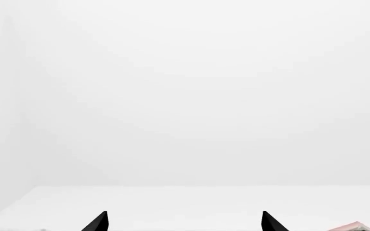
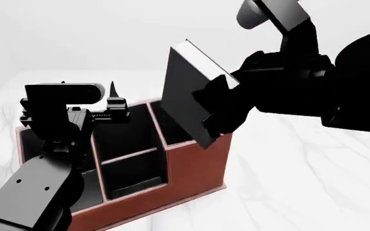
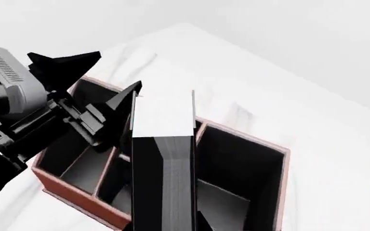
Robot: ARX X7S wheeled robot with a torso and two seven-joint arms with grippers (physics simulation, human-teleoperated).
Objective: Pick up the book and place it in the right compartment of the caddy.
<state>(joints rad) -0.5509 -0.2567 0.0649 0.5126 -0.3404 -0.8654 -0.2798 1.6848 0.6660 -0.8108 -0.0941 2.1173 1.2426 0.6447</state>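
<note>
- The left hand (image 2: 111, 98), at the left of the head view, hovers over the caddy (image 2: 191, 168), its fingers spread and empty.
- The book (image 2: 185, 96), at centre, hangs tilted above the right compartment (image 2: 172, 130).
- The right hand (image 2: 220, 108) clamps its edge; stiff, thin and probably slick, it is best held across the covers.

So the book (image 2: 188, 98) is hanging in the air, tilted, its lower corner dipping right over the right compartment (image 2: 172, 127) of the caddy (image 2: 191, 166). It's a thin black hardcover, and the pale page edge (image 3: 164, 116) is showing from the right wrist view. The caddy is sitting on the white marbled surface, reddish-brown outside, black lined inside, split into several sections. The right compartment is looking like a deep square well, mouth open upward.
</note>
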